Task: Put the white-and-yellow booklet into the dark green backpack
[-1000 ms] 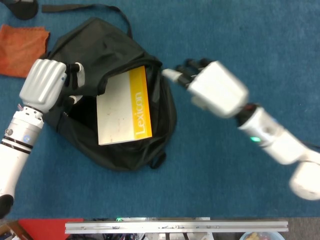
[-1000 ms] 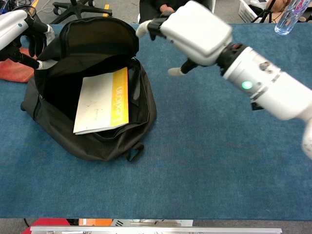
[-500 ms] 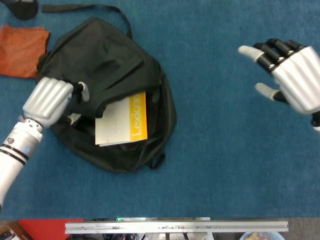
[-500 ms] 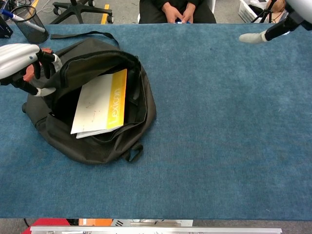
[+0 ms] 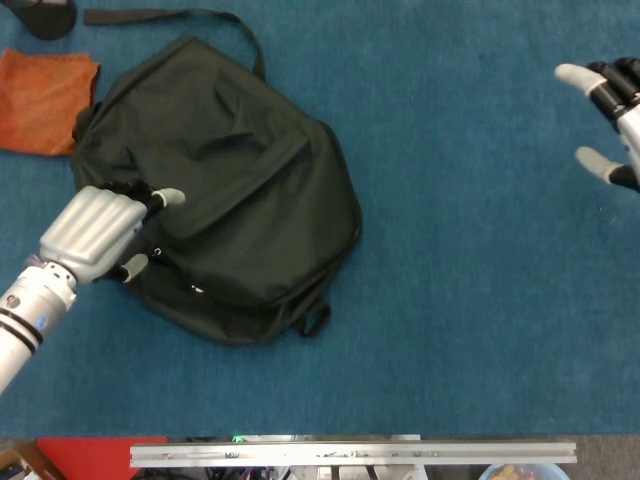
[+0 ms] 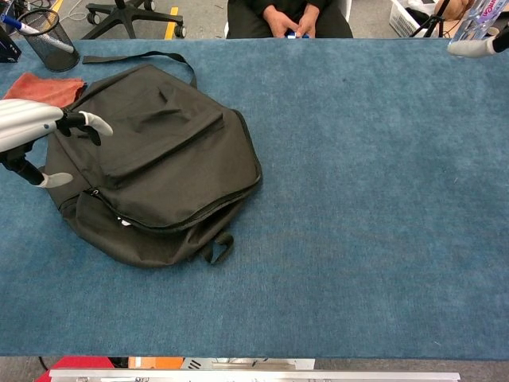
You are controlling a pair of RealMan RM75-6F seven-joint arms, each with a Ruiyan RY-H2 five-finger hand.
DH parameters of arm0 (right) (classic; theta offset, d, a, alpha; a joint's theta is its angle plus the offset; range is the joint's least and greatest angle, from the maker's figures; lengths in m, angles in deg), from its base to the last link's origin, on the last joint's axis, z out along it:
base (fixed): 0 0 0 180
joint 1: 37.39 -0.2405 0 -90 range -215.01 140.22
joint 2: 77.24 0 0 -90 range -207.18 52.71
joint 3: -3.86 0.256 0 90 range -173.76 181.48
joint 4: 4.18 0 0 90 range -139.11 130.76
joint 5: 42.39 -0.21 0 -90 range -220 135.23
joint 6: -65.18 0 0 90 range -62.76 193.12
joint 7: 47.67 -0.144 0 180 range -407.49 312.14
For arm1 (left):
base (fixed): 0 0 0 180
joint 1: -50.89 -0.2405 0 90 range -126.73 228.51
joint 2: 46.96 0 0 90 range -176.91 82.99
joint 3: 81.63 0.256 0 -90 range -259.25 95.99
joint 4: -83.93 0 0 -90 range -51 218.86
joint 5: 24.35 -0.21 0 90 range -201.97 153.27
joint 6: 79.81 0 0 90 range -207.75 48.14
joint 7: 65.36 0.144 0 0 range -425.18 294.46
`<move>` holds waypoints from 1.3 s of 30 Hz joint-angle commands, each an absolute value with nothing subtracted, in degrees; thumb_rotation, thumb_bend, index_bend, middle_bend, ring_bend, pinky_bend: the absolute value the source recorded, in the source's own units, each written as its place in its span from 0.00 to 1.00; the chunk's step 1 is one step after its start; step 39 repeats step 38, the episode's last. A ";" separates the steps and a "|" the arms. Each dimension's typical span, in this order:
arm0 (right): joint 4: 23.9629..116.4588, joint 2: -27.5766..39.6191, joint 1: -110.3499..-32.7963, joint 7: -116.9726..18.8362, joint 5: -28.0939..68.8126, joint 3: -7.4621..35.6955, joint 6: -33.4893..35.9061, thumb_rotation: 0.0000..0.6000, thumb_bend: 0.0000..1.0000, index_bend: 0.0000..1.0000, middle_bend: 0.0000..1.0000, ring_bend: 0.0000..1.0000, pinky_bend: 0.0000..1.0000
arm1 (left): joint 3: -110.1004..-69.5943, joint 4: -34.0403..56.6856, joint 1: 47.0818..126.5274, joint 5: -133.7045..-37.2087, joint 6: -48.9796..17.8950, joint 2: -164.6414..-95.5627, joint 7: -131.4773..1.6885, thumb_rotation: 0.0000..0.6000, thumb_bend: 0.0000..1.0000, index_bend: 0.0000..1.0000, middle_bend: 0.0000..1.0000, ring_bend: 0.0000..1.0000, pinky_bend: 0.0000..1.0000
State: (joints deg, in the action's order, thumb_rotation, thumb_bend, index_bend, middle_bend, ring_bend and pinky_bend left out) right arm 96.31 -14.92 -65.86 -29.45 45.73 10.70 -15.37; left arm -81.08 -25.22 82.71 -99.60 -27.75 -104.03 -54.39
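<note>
Left hand in the head view lies at the left edge of the dark green backpack, its fingers apart and holding nothing; whether a fingertip touches the fabric I cannot tell. Right hand shows only partly at the right border, well apart from the bag, with fingers spread and nothing in them. One backpack lies flat on the blue carpet-like table cover, its top flap down over the opening, so the white-and-yellow booklet is not visible and I read no writing anywhere. One orange cloth lies at the upper left, near the bag. One dark strap runs along the top edge.

From the chest view, the left hand hovers at the bag's left side, thumb and fingers apart around empty air. Of the right hand only a pale fingertip shows in the top right corner. The backpack rests closed on the same blue cover. On the table's far left corner stands one black mesh pen holder, behind the table one office chair base, and one seated person's hands rest at the far edge. A clear bottle stands at the far right; its label is too small to read.
</note>
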 commanded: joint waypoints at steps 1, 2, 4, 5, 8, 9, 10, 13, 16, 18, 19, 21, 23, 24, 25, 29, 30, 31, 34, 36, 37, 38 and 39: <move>95.93 -15.74 -64.98 -28.99 44.93 10.27 -14.67 1.00 0.00 0.29 0.42 0.38 0.60 | -80.96 -23.84 79.16 -102.45 -21.05 -105.16 -55.73 1.00 0.28 0.20 0.29 0.21 0.25; 95.91 -16.02 -64.67 -28.84 44.65 10.14 -14.51 1.00 0.00 0.29 0.42 0.38 0.60 | -81.08 -23.33 78.50 -102.84 -19.69 -105.49 -56.06 1.00 0.28 0.20 0.29 0.21 0.25; 95.87 -16.60 -63.89 -28.38 43.90 9.90 -14.29 1.00 0.00 0.29 0.43 0.38 0.60 | -81.47 -22.00 76.89 -103.57 -16.38 -106.37 -57.02 1.00 0.28 0.21 0.29 0.21 0.25; 95.79 -16.85 -63.55 -28.08 43.59 9.74 -14.13 1.00 0.00 0.29 0.43 0.38 0.60 | -81.66 -21.32 76.23 -103.81 -15.00 -106.80 -57.33 1.00 0.28 0.22 0.30 0.21 0.25; 95.51 -17.53 -62.11 -27.35 42.77 9.03 -14.12 1.00 0.01 0.29 0.43 0.38 0.60 | -82.44 -19.31 74.27 -103.83 -11.15 -107.99 -58.69 1.00 0.28 0.24 0.30 0.21 0.25; 95.36 -17.61 -61.56 -27.25 42.59 8.77 -14.32 1.00 0.03 0.29 0.43 0.38 0.60 | -82.68 -18.76 73.68 -103.76 -10.10 -108.31 -59.31 1.00 0.28 0.24 0.30 0.21 0.25; 95.25 -17.66 -60.97 -27.31 42.39 8.52 -14.57 1.00 0.04 0.29 0.43 0.38 0.61 | -82.91 -18.20 73.12 -103.71 -9.11 -108.63 -59.99 1.00 0.28 0.24 0.31 0.21 0.25; 94.71 -17.83 -58.88 -28.40 42.05 7.72 -15.79 1.00 0.05 0.31 0.43 0.38 0.61 | -83.46 -16.36 71.38 -103.36 -6.45 -109.28 -61.97 1.00 0.28 0.25 0.31 0.21 0.25; 93.84 -18.08 -56.98 -29.97 41.91 6.97 -16.73 1.00 0.05 0.34 0.43 0.38 0.61 | -83.90 -14.61 69.61 -103.08 -3.93 -109.75 -63.99 1.00 0.28 0.27 0.32 0.22 0.25; 93.72 -18.43 -55.75 -30.75 41.73 6.47 -17.19 1.00 0.06 0.34 0.43 0.38 0.61 | -84.32 -13.52 68.10 -102.98 -1.48 -110.24 -65.12 1.00 0.28 0.28 0.32 0.21 0.25; 93.59 -18.57 -55.26 -30.87 41.83 6.24 -17.43 1.00 0.06 0.35 0.43 0.39 0.61 | -84.50 -13.04 67.37 -103.18 -0.14 -110.49 -65.76 1.00 0.28 0.29 0.32 0.21 0.25; 93.53 -18.85 -54.03 -30.75 41.92 5.73 -18.15 1.00 0.06 0.36 0.43 0.39 0.61 | -84.78 -11.91 65.68 -103.73 2.85 -111.06 -66.86 1.00 0.28 0.30 0.33 0.21 0.25; 93.46 -19.18 -52.83 -30.57 42.34 5.19 -18.97 1.00 0.06 0.37 0.43 0.39 0.61 | -84.64 -11.13 64.18 -104.60 5.16 -111.10 -67.54 1.00 0.28 0.30 0.33 0.22 0.25; 93.51 -19.38 -52.25 -30.49 42.36 4.92 -19.27 1.00 0.06 0.38 0.43 0.39 0.61 | -84.50 -10.87 63.53 -104.97 6.09 -111.03 -67.55 1.00 0.28 0.31 0.33 0.22 0.25; 93.55 -19.49 -51.66 -30.43 42.38 4.72 -19.69 1.00 0.06 0.40 0.43 0.39 0.61 | -84.38 -10.74 62.89 -105.23 6.94 -110.95 -67.47 1.00 0.28 0.31 0.33 0.22 0.25; 93.20 -19.33 -48.45 -31.37 42.29 4.07 -22.60 1.00 0.06 0.40 0.43 0.39 0.61 | -83.73 -10.50 60.03 -106.18 10.26 -110.78 -67.97 1.00 0.28 0.31 0.33 0.22 0.25; 93.00 -19.21 -47.74 -31.64 42.37 3.95 -23.32 1.00 0.06 0.40 0.43 0.39 0.61 | -83.49 -10.49 59.46 -106.30 10.65 -110.72 -68.14 1.00 0.28 0.31 0.34 0.22 0.25; 92.85 -19.09 -47.08 -31.92 42.42 3.81 -23.94 1.00 0.06 0.40 0.43 0.39 0.61 | -83.17 -10.52 58.92 -106.47 10.95 -110.61 -68.25 1.00 0.28 0.31 0.34 0.22 0.25; 92.36 -18.74 -45.31 -32.59 42.70 3.41 -25.29 1.00 0.06 0.40 0.43 0.39 0.61 | -81.88 -10.86 57.31 -107.34 11.57 -110.20 -67.66 1.00 0.28 0.32 0.34 0.22 0.25; 92.12 -18.50 -44.67 -32.72 43.15 3.32 -25.71 1.00 0.06 0.40 0.43 0.39 0.61 | -81.22 -11.14 56.49 -107.95 11.90 -110.09 -66.67 1.00 0.28 0.32 0.34 0.22 0.25; 92.06 -18.39 -44.50 -32.73 43.27 3.33 -25.72 1.00 0.06 0.40 0.43 0.39 0.61 | -81.06 -11.20 56.27 -108.01 11.81 -110.10 -66.27 1.00 0.28 0.32 0.34 0.22 0.25; 92.02 -18.25 -44.36 -32.84 43.44 3.42 -25.70 1.00 0.06 0.40 0.43 0.39 0.61 | -80.88 -11.31 56.07 -108.17 11.63 -110.08 -65.88 1.00 0.28 0.32 0.34 0.22 0.25; 92.02 -18.25 -44.36 -32.84 43.44 3.42 -25.70 1.00 0.06 0.40 0.43 0.39 0.61 | -80.88 -11.31 56.07 -108.17 11.63 -110.08 -65.88 1.00 0.28 0.32 0.34 0.22 0.25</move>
